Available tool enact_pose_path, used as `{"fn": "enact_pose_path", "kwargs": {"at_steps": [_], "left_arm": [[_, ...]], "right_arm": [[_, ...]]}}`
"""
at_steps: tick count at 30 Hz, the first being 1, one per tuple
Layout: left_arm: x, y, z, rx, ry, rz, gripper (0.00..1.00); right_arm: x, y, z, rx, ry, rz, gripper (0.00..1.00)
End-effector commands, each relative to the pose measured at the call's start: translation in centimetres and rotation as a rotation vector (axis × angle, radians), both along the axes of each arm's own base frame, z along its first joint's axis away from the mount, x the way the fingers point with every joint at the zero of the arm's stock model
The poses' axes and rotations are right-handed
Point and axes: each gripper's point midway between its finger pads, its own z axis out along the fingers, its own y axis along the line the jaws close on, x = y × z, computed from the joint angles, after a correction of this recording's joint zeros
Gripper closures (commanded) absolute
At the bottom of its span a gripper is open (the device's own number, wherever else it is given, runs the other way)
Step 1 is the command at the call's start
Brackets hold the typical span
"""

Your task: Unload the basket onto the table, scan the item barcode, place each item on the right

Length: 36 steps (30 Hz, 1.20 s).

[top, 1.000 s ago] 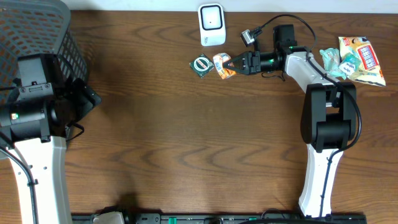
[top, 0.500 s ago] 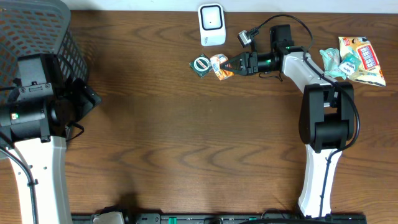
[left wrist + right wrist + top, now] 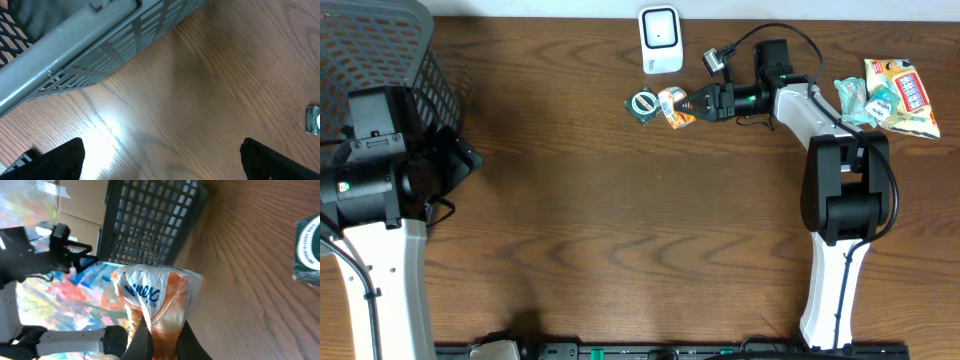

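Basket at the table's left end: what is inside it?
In the overhead view, only the basket's dark mesh walls show, with no item visible. The left arm covers its lower part, so anything lying there is hidden.

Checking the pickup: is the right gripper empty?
No, the right gripper is shut on the orange packet, as the right wrist view shows.

grey basket (image 3: 75, 45), wood table (image 3: 210, 100), fingers (image 3: 60, 160) spread wide

Brown wood-grain table (image 3: 620, 220); grey mesh basket (image 3: 390, 40); white scanner (image 3: 660, 40); orange-white tissue pack (image 3: 674, 104), blue lettering; dark green-white packet (image 3: 644, 104); yellow-red bag (image 3: 905, 95), table's far right corner.
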Motion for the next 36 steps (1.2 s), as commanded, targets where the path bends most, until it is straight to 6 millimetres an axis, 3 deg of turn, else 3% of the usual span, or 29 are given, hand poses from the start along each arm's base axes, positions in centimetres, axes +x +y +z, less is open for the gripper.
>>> {"fn": "enact_pose_path", "kwargs": {"at_steps": [1, 3, 5, 11, 17, 23, 27, 33, 36], "left_arm": [[0.0, 0.1, 0.1, -0.001, -0.003, 0.013, 0.02], [0.0, 0.1, 0.1, -0.001, -0.003, 0.013, 0.02], [0.0, 0.1, 0.1, -0.001, -0.003, 0.013, 0.03], [0.0, 0.1, 0.1, -0.001, -0.003, 0.013, 0.02], [0.0, 0.1, 0.1, -0.001, -0.003, 0.013, 0.02], [0.0, 0.1, 0.1, -0.001, -0.003, 0.013, 0.02], [0.0, 0.1, 0.1, -0.001, -0.003, 0.013, 0.02], [0.0, 0.1, 0.1, -0.001, -0.003, 0.013, 0.02], [0.0, 0.1, 0.1, -0.001, -0.003, 0.013, 0.02]], "right_arm": [[0.6, 0.5, -0.9, -0.152, 0.012, -0.063, 0.99], [1.5, 0.1, -4.8, -0.385, 0.112, -0.175, 0.99], [1.6, -0.1, -7.1, -0.530, 0.134, -0.225, 0.99], [1.6, 0.4, -6.9, -0.723, 0.044, -0.285, 0.99], [3.1, -1.0, -3.3, -1.104, -0.304, -0.455, 0.99], [6.4, -2.7, 2.7, -1.559, -0.797, -0.718, 0.99], [8.1, -1.0, 4.4, -1.569, -0.980, -0.718, 0.99], [10.7, 0.0, 8.3, -1.410, -1.058, -0.848, 0.99], [11.6, 1.8, 9.3, -1.288, -1.182, -0.737, 0.99]]}}
